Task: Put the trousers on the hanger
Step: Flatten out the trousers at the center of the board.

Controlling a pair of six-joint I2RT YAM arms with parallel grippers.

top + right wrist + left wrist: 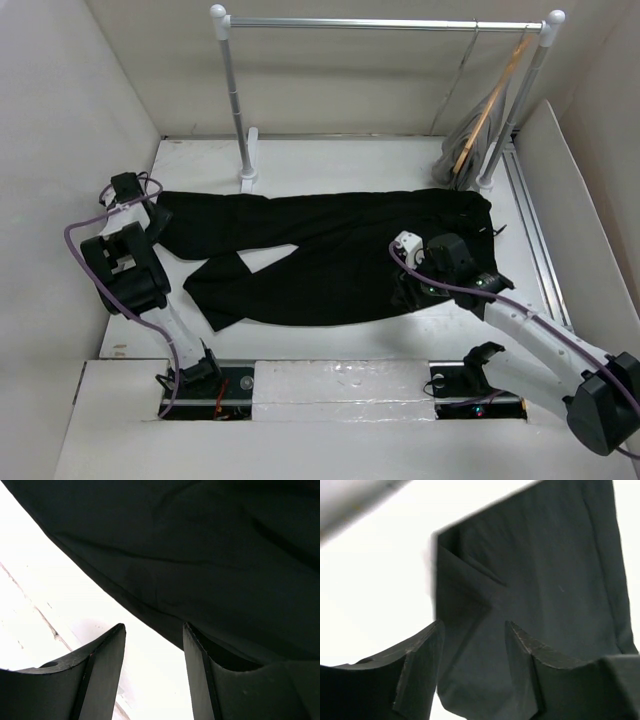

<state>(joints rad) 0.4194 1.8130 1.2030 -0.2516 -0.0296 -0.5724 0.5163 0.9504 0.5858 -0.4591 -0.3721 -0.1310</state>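
Black trousers lie flat on the worktop. The left claw gapes open over a leg hem, the right claw, also open, at the trousers' near edge. The hanger hangs beyond their waist.

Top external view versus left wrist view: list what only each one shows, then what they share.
Only top external: the whole trousers spread flat, the clothes rail with the hanger at its right end, and the right gripper at the near edge of the waist end.
Only left wrist: close up, a folded corner at a leg's hem, and that the left gripper stands open over it.
Both: the black trousers lying on the white table.
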